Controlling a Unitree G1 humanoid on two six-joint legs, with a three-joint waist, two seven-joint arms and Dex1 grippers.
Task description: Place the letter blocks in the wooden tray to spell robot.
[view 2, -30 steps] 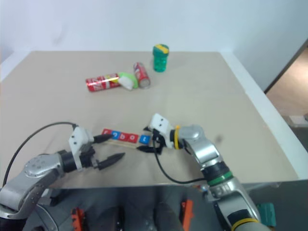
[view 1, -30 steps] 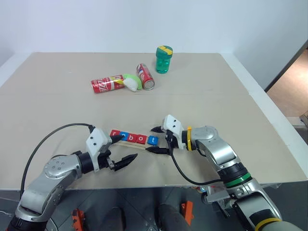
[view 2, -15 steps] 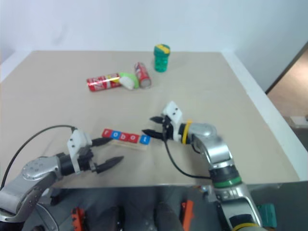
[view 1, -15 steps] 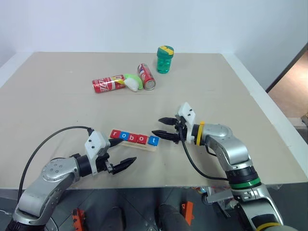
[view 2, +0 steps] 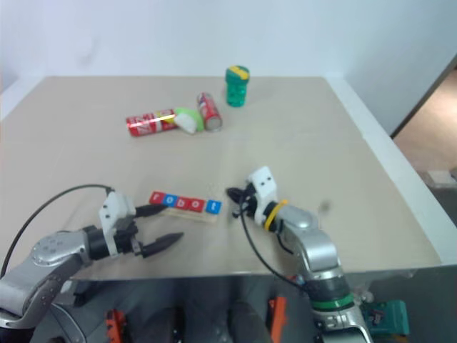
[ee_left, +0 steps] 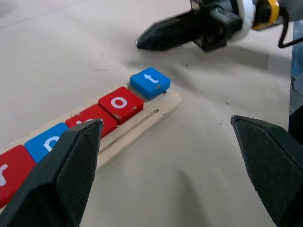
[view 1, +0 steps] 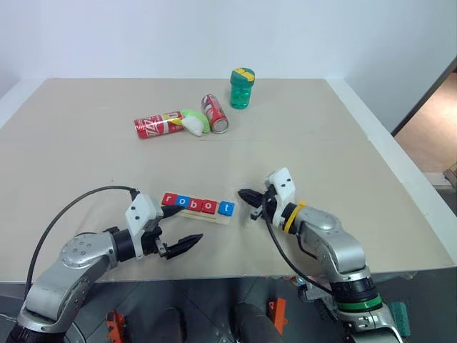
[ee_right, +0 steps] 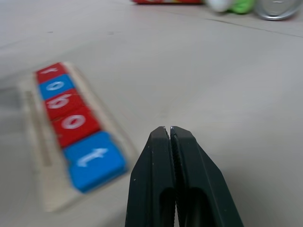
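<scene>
the right gripper [view 1: 246,194] has closed since a second ago: its two black fingers, spread wide then beside the blue "t" end of the row, are now pressed together with nothing between them. it has also drawn off that end toward the robot's right, so a strip of bare table [view 1: 300,150] shows between its tip and the last tile. the left gripper [view 1: 176,227] has not shifted; its fingers are spread wide, one tip near the red "r" end of the row, the other out over the table on the near side of the tray, and they pinch nothing.

the letter blocks [view 1: 198,204] lie where they lay before, all five in a row on the wooden tray [view 1: 214,217], reading r, o, b, o, t: red, blue, red, red, blue. the blue "t" [ee_left: 150,81] sits slightly askew at the tray's right end. the tray lies on the table between the two grippers, its right end pointing at the closed right gripper, which is near but apart from it.

farther back on the table lie two red soda cans [view 1: 159,124] on their sides with a green and white object [view 1: 193,122] between them, and behind those stands a green container [view 1: 243,88] with a yellow and green lid.
</scene>
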